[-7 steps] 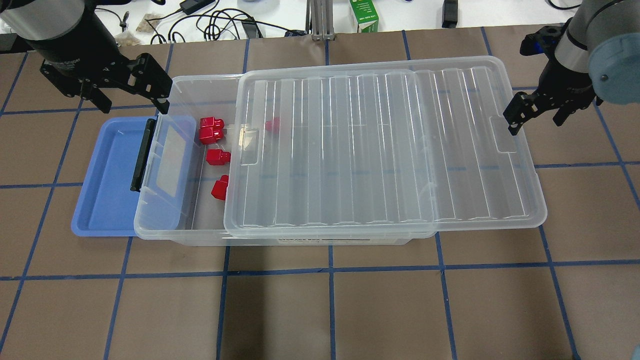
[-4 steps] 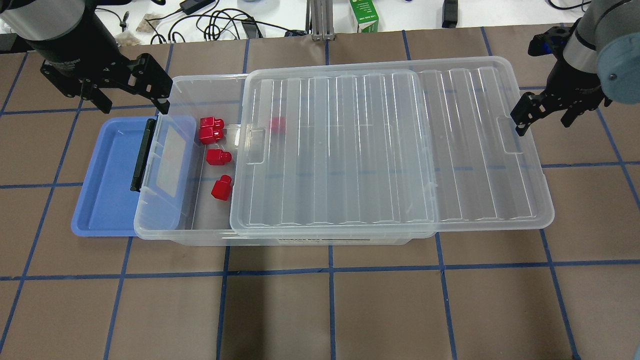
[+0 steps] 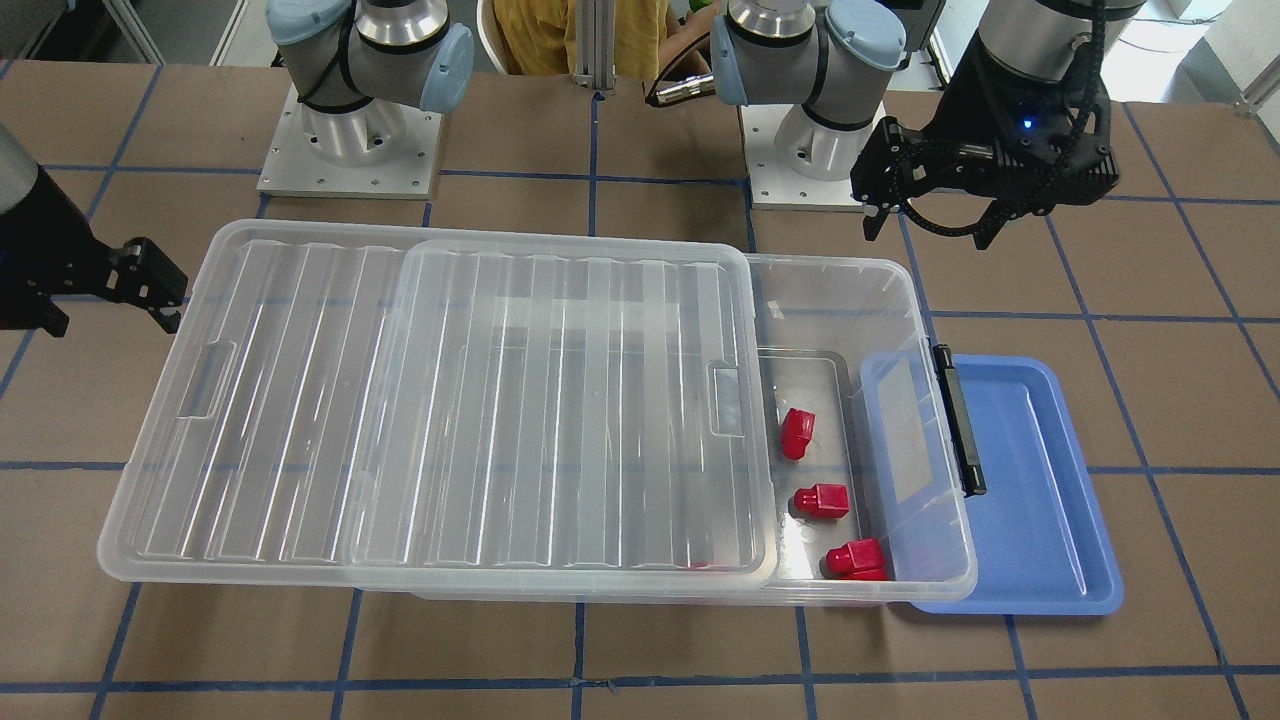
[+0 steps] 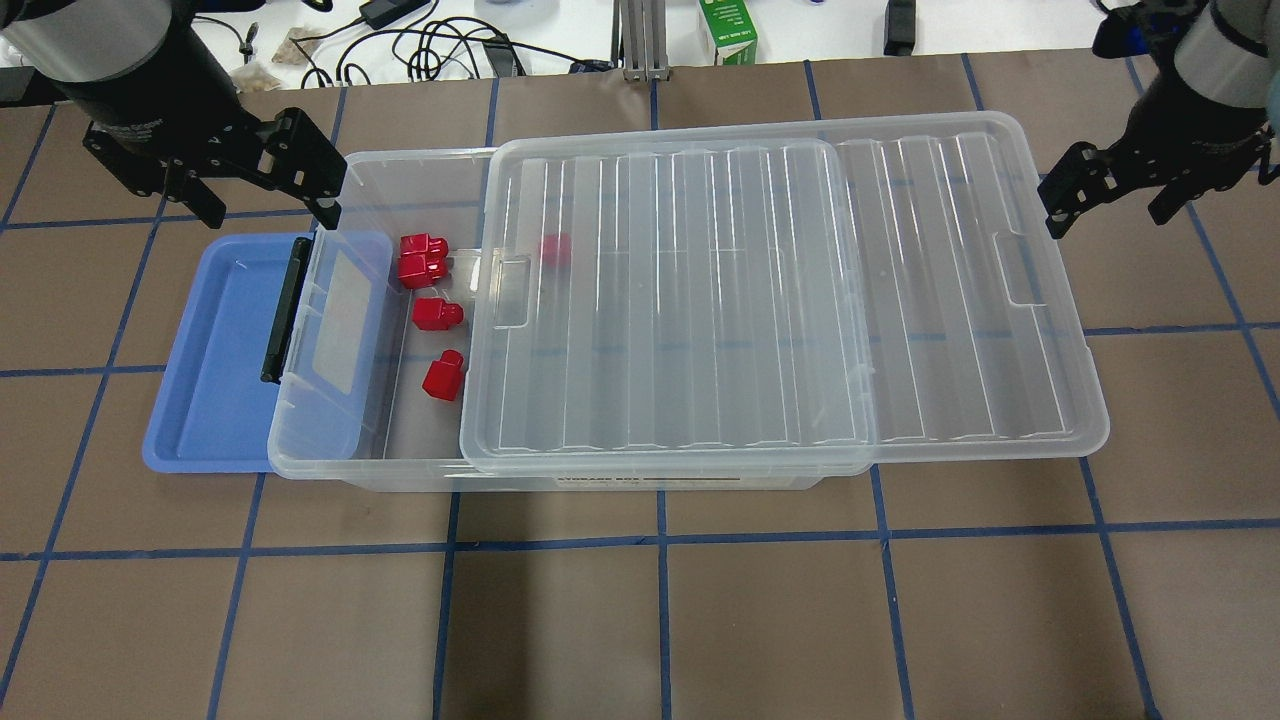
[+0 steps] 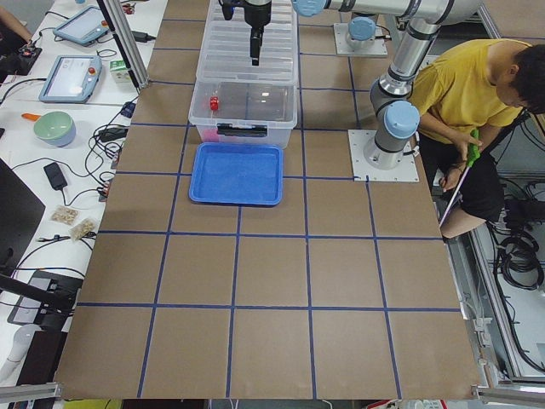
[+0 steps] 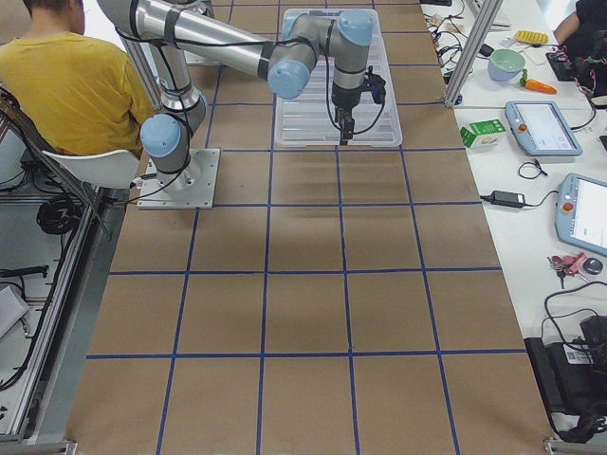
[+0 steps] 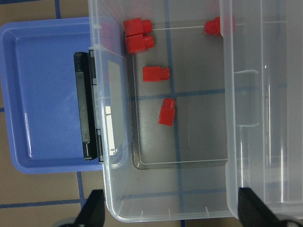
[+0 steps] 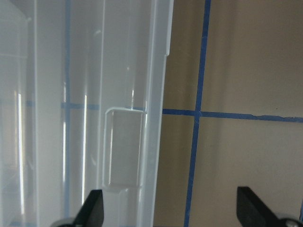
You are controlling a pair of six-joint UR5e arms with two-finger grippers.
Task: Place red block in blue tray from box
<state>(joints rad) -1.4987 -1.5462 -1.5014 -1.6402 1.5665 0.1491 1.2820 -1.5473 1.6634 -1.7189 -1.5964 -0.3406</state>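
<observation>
A: Biggest first?
B: Brown gridded worktop (image 4: 640, 620). On it is the clear box (image 4: 400, 470). Its ribbed lid (image 4: 780, 300) sits offset toward the robot's right, overhanging that end, so the left end is uncovered.
A: Tray?
B: Blue tray (image 4: 215, 350) lies flat on the worktop at the box's black latch (image 4: 282, 310) end. From above, the box rim overlaps its edge.
A: Grippers?
B: Left gripper (image 4: 268, 210) hovers by the box's far left corner, fingers spread wide, empty. Right gripper (image 4: 1108, 218) hangs over the lid's right edge, not touching it, fingers spread, empty.
A: Blocks?
B: Red blocks (image 4: 437, 314): four on the box floor in the uncovered end, a fifth under the lid.
</observation>
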